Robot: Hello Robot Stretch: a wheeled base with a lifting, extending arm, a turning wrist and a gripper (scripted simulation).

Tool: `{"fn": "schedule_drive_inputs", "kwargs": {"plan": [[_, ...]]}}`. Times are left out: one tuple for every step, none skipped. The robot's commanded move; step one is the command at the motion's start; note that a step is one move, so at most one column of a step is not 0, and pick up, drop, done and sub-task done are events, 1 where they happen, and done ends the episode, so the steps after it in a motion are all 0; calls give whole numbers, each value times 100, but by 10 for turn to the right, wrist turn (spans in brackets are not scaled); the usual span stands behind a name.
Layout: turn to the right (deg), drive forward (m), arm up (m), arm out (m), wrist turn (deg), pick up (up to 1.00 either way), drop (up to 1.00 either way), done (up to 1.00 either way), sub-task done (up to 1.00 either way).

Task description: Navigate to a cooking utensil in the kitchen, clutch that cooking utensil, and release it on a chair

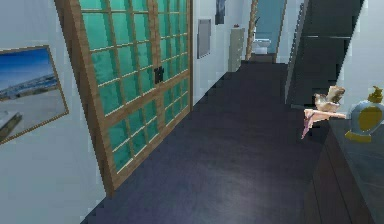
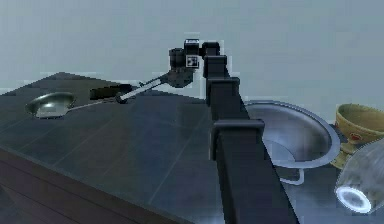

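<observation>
Now the gripper [image 2: 135, 90] is hanging at upper centre; the ladle [image 2: 58, 102] is lying on the counter [image 2: 150, 150] at the frame's left, handle running rightward toward the fingers; whether they are holding it, I cannot tell.

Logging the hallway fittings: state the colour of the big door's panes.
Teal-green panes; the forward view shows them best.

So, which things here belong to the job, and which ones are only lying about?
For the job:
- ladle, lying on the dark counter
- gripper, at the ladle's handle end; I cannot tell whether it holds it

Just lying about:
- metal bowl
- goblet
- dancer figurine
- wall picture
</observation>
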Motion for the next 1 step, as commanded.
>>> {"fn": "schedule_drive_inputs", "kwargs": {"plan": [[0, 0, 0, 0, -450, 0, 0, 0, 0]]}}
